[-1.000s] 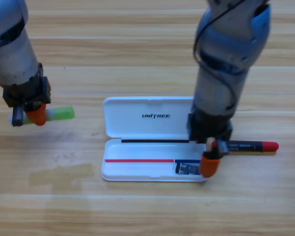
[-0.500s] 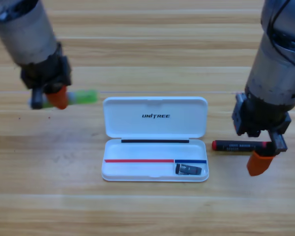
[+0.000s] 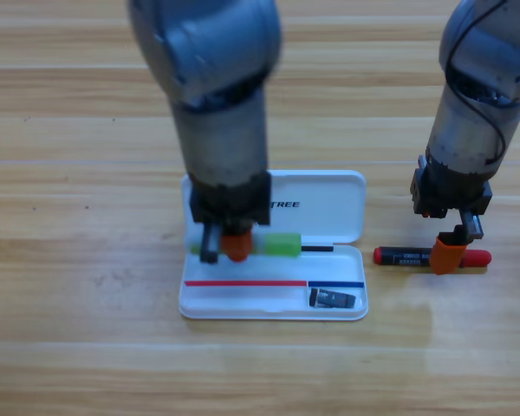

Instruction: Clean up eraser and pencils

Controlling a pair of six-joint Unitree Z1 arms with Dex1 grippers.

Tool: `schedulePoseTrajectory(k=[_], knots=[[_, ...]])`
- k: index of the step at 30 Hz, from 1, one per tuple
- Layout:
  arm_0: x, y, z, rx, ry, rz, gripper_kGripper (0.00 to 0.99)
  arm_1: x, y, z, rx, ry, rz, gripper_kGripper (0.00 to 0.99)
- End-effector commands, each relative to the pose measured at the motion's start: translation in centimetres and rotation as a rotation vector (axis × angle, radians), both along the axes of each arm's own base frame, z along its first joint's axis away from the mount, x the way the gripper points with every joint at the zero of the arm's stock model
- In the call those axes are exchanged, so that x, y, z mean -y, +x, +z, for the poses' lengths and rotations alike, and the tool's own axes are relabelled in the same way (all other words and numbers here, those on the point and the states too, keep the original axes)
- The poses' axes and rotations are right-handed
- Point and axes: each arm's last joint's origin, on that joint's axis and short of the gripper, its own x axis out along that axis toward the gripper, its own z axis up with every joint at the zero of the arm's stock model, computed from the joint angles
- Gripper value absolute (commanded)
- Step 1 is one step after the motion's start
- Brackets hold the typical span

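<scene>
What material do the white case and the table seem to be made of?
The white case looks like smooth, slightly glossy plastic: uniform white, rounded moulded corners, printed lettering. The table looks like light wood or wood-look laminate: visible grain and plank seams, with a soft sheen; which one, I cannot tell.

Bright, even light w/ soft glare on the worktop [image 3: 87,347] below-left of the white case [image 3: 329,195]; faint shadows; left arm [image 3: 212,78] motion-blurred.
</scene>
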Motion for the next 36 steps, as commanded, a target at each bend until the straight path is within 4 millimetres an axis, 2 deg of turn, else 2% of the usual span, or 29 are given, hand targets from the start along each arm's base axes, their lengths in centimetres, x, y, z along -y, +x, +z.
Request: schedulePoseTrajectory(k=[1, 8, 9, 15, 20, 24, 27, 32, 36], knots=[[2.3, -0.4, -4.2, -0.064, 0.074, -0.019, 0.000, 1.0, 2.4, -4.2, -0.042, -0.059, -0.024, 0.861], [2.5, -0.2, -5.2, -0.088, 0.085, -0.023, 0.000, 0.9, 2.7, -5.1, -0.057, -0.065, -0.018, 0.807], [2.5, -0.1, -5.3, -0.096, 0.087, -0.028, 0.000, 0.8, 2.6, -5.2, -0.060, -0.066, -0.016, 0.769], [2.0, 0.0, -6.0, -0.126, 0.097, -0.033, 0.000, 0.5, 2.8, -5.8, -0.088, -0.045, -0.009, 0.437], [1.8, 0.2, -6.3, -0.133, 0.101, -0.033, 0.000, 0.5, 2.8, -6.3, -0.100, -0.048, -0.010, 0.011], [1.5, 0.4, -6.4, -0.141, 0.101, -0.029, 0.000, 0.6, 2.7, -5.3, -0.064, -0.057, -0.023, 0.000], [1.2, 0.6, -6.6, -0.142, 0.102, -0.023, 0.000, 1.0, 2.0, -3.0, -0.029, -0.040, -0.067, 0.000], [0.8, 0.7, -7.3, -0.148, 0.103, -0.017, 0.000, 1.9, -0.4, 1.4, 0.000, -0.005, -0.080, 0.000], [0.8, 0.8, -7.4, -0.148, 0.098, -0.014, 0.000, 2.5, -2.0, 3.1, 0.008, 0.008, -0.071, 0.000]])
